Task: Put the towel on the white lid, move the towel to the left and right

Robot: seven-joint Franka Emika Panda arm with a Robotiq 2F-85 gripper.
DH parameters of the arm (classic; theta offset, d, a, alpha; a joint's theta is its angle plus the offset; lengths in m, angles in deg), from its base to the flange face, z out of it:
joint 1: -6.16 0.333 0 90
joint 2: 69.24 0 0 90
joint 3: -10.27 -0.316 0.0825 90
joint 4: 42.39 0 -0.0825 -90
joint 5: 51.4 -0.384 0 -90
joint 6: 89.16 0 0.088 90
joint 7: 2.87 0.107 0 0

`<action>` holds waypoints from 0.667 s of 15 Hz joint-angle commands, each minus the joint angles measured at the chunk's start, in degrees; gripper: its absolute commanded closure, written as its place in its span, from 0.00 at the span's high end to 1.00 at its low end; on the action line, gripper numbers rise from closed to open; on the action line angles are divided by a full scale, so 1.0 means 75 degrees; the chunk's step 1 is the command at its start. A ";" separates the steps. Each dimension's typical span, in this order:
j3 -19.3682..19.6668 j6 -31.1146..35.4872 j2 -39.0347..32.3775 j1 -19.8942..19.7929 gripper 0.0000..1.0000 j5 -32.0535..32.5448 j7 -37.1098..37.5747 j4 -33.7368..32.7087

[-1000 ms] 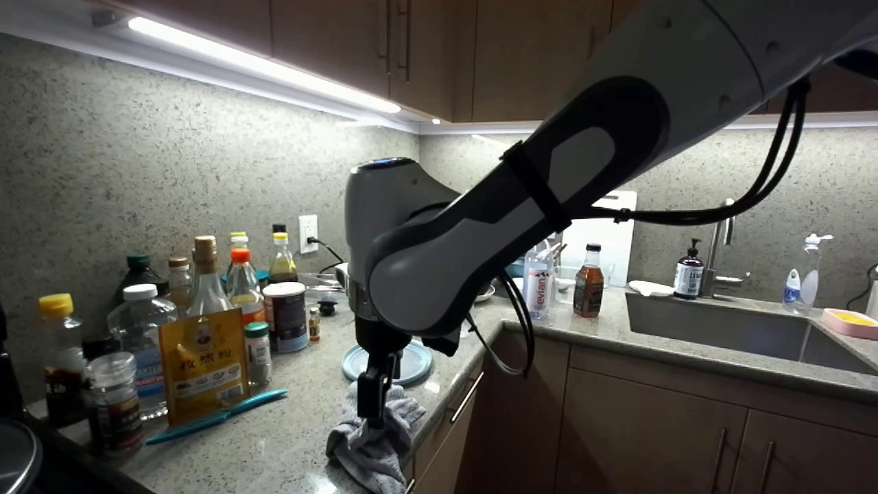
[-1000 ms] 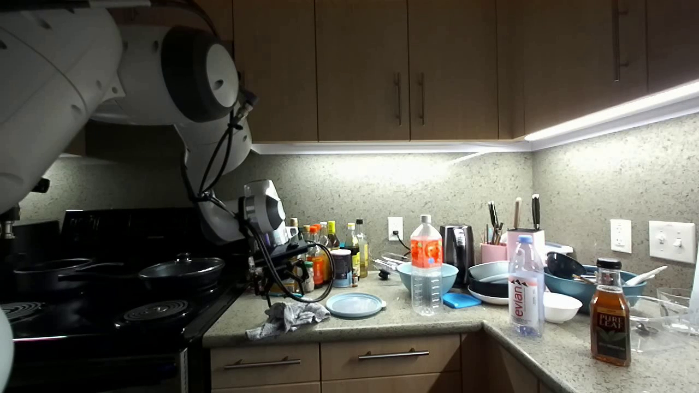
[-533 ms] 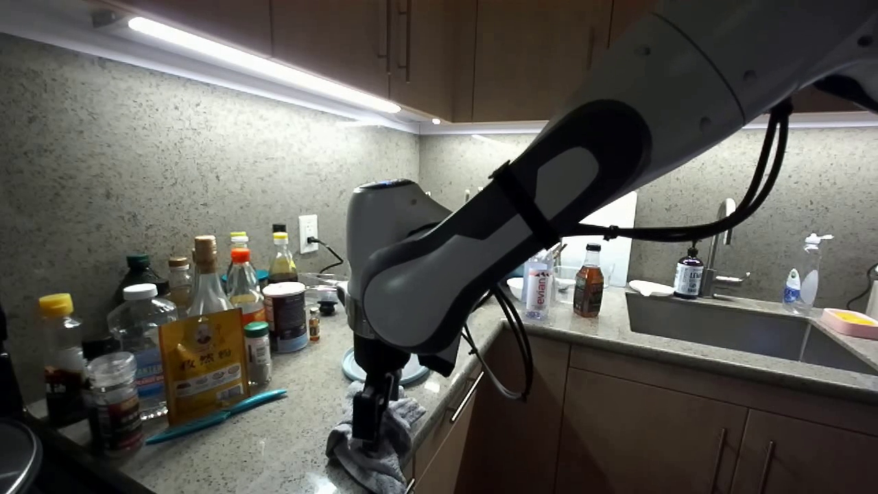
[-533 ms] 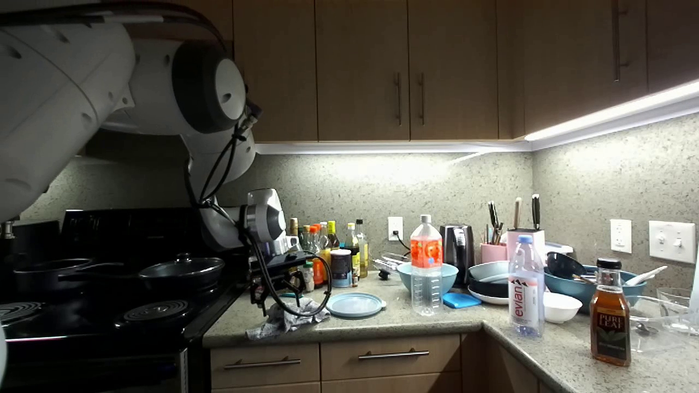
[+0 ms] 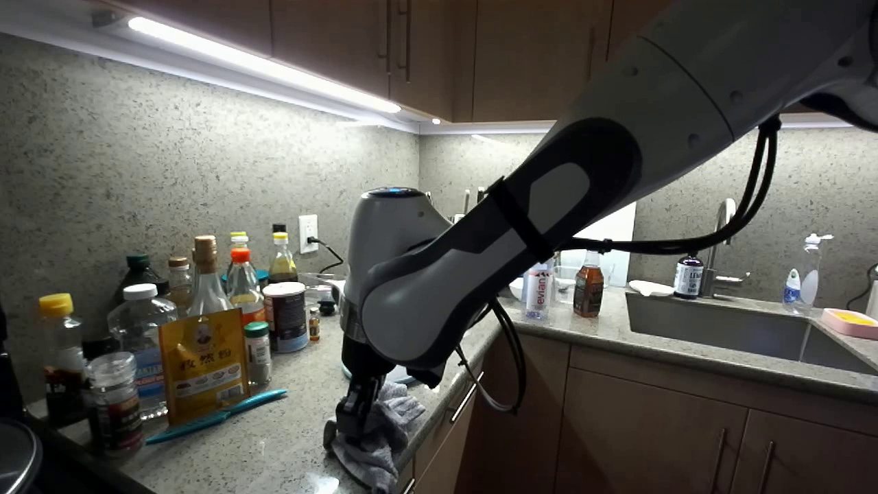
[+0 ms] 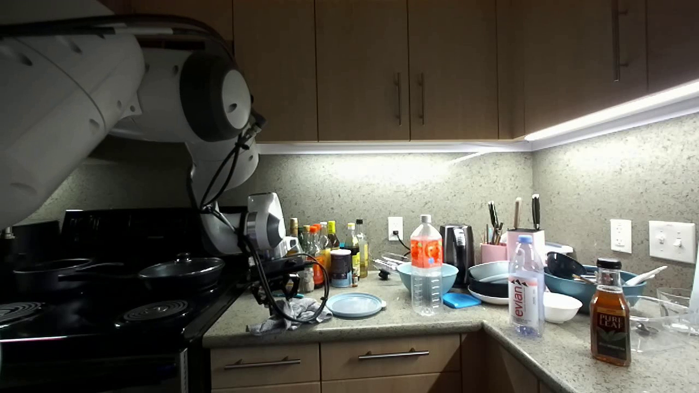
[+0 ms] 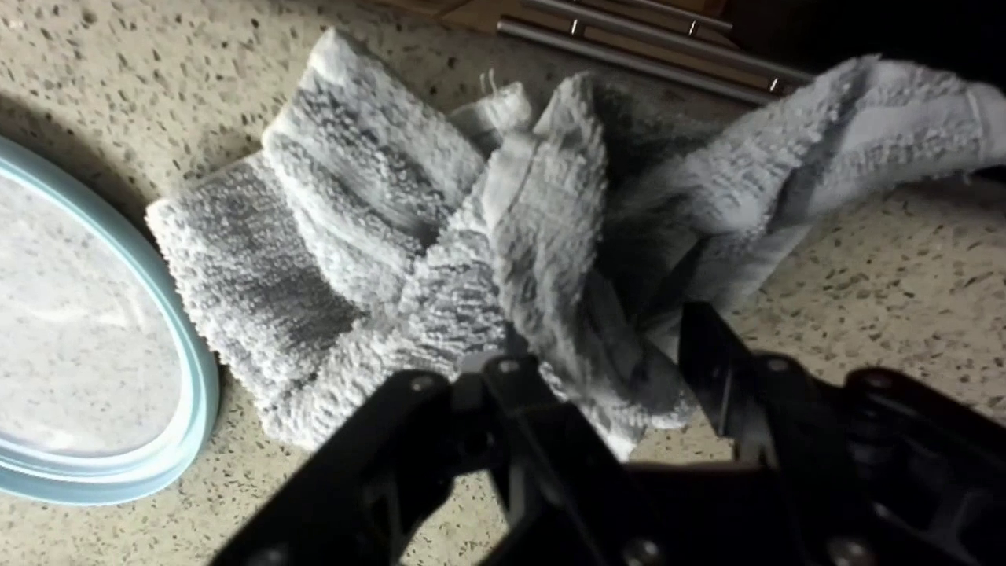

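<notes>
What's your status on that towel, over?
Gripper open, low at gray towel. Towel bunched on countertop beside light-blue lid, not on it. Orange-labeled bottle past lid, not between them.

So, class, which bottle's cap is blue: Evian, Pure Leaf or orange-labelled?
The Evian bottle; the Pure Leaf bottle has a black cap, the orange-labelled bottle a greyish one.

"evian" runs up the label of the clear plastic bottle with a blue cap (image 6: 526, 289), lower right in an exterior view; "PURE LEAF" stands on the amber-filled bottle with a black cap (image 6: 610, 319) beside it. In an exterior view, lower left, "孜然粉" marks the flat yellow pouch (image 5: 204, 367); "ANTERS" shows on the clear white-capped jar (image 5: 147, 363) behind.
</notes>
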 commanded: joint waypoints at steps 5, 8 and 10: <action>0.1176 0.0743 0.0199 0.0895 0.01 0.1361 0.1032 -0.0046; 0.1934 0.0996 0.0261 0.1485 0.03 0.2306 0.1958 -0.0285; 0.2347 0.1006 0.0287 0.1827 0.03 0.2849 0.2597 -0.0453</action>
